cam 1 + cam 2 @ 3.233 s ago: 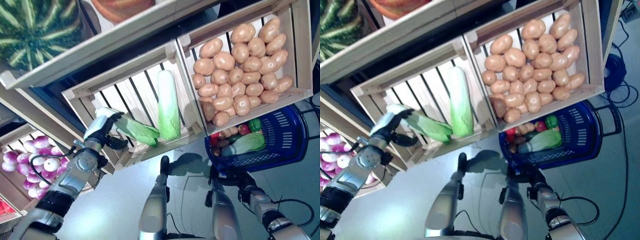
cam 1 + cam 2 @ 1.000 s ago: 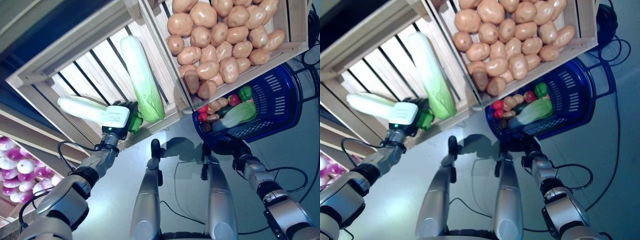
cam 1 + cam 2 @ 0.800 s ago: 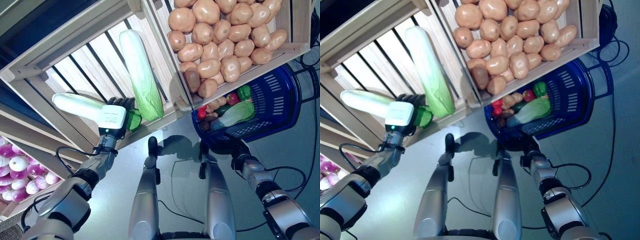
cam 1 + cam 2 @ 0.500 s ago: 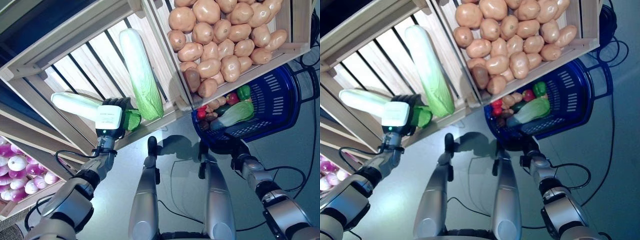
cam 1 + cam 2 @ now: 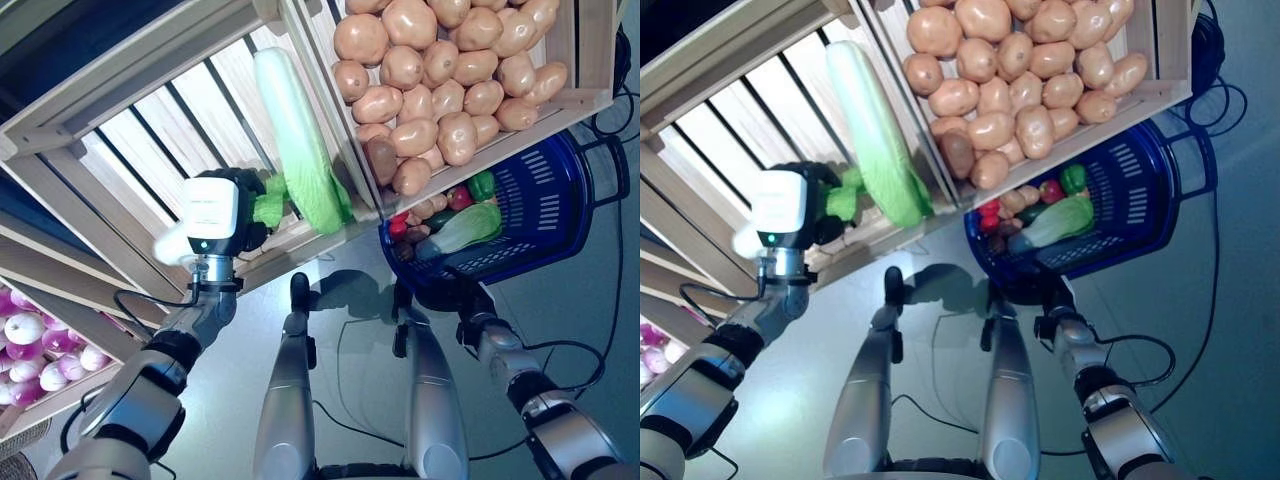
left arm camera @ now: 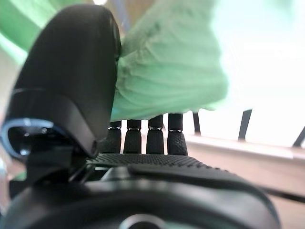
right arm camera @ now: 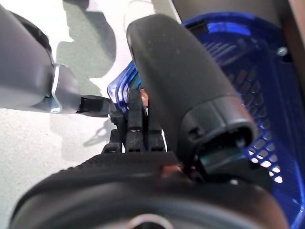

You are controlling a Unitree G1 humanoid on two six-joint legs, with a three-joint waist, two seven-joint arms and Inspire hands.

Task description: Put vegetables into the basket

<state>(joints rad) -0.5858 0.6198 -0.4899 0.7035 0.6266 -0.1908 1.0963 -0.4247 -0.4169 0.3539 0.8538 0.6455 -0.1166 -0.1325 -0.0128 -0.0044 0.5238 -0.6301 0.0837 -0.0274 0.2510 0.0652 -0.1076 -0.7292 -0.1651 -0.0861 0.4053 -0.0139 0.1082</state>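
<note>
My left hand (image 5: 215, 218) is shut on a long Chinese cabbage (image 5: 267, 206) at the front edge of a slatted wooden crate (image 5: 130, 150). Its green leafy end shows past the hand and its white end (image 5: 168, 247) sticks out the other way. In the left wrist view the thumb (image 6: 71, 71) and fingers curl round the green leaves (image 6: 167, 71). A second long cabbage (image 5: 298, 150) lies in the crate right beside the hand. The blue basket (image 5: 560, 210) stands on the floor at the right, holding a cabbage (image 5: 465, 228), a green pepper, red pieces and potatoes. My right hand (image 5: 462, 305) is open beside its near rim (image 7: 267, 62).
The wooden stand's crates fill the upper part of the eye views, with a crate of potatoes (image 5: 450, 90) overhanging the basket. Grey floor (image 5: 600, 320) lies in front of the stand and to the right of the basket.
My left hand has turned and moved its cabbage out over the crate's front edge, so the white end now points down and left. The right hand has stayed by the basket.
</note>
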